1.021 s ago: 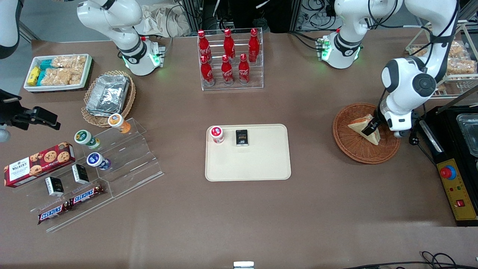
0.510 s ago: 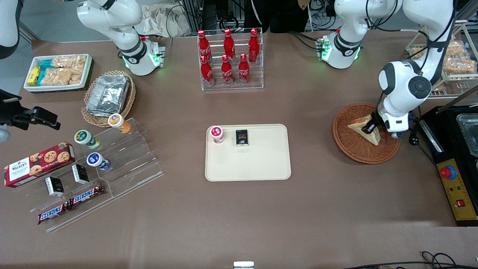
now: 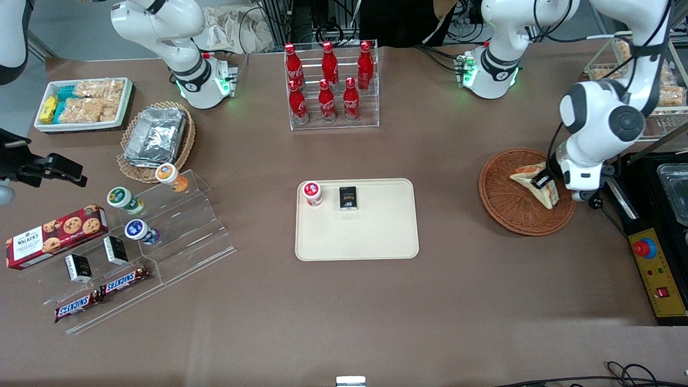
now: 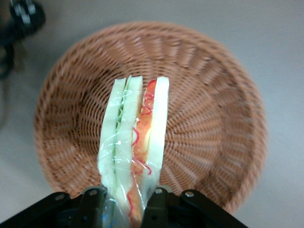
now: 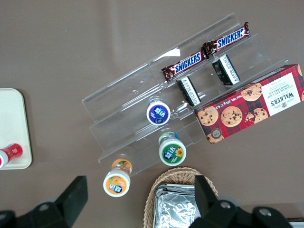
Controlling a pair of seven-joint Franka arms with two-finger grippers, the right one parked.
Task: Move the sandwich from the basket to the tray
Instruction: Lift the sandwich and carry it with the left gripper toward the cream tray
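Pincer: you've got it clamped on the sandwich, edge-up.
Below pincer: basket.
Change: sandwich now gripped, shifted slightly sideways in the basket.

robot lab: arm bases bolted to brown worktop, e-stop box, loose cables, staged snacks in acrylic racks.

Even overhead light, soft shadows under everything. The foil containers glare a little. Up close, the basket looks slightly blurred.
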